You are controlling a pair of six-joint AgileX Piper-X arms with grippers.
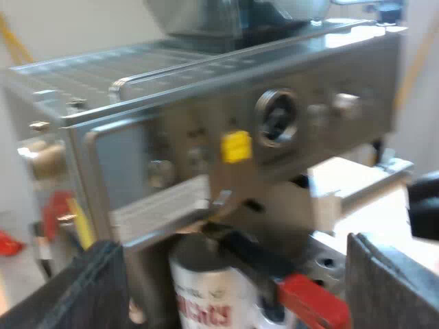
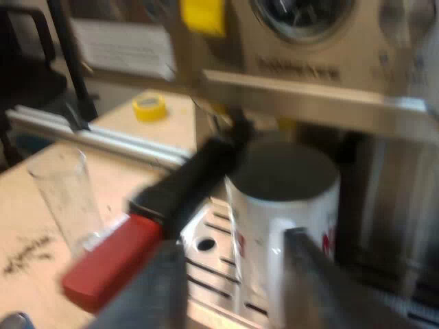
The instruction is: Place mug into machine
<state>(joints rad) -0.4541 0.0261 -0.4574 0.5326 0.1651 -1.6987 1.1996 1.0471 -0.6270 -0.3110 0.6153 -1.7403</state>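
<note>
Right claw (image 2: 233,281) and left claw (image 1: 236,284) both released, white mug (image 2: 281,205) on machine's tray (image 2: 206,243), empty measuring glass (image 2: 65,195) nearby.

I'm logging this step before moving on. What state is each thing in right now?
Mug: upright on the drip tray, under the holder.
Holder: locked into the machine's front, red end sticking out.
Measuring glass: upright on the table, looks empty.
Left gripper: open, facing the machine.
Right gripper: open, at the mug's handle.
</note>
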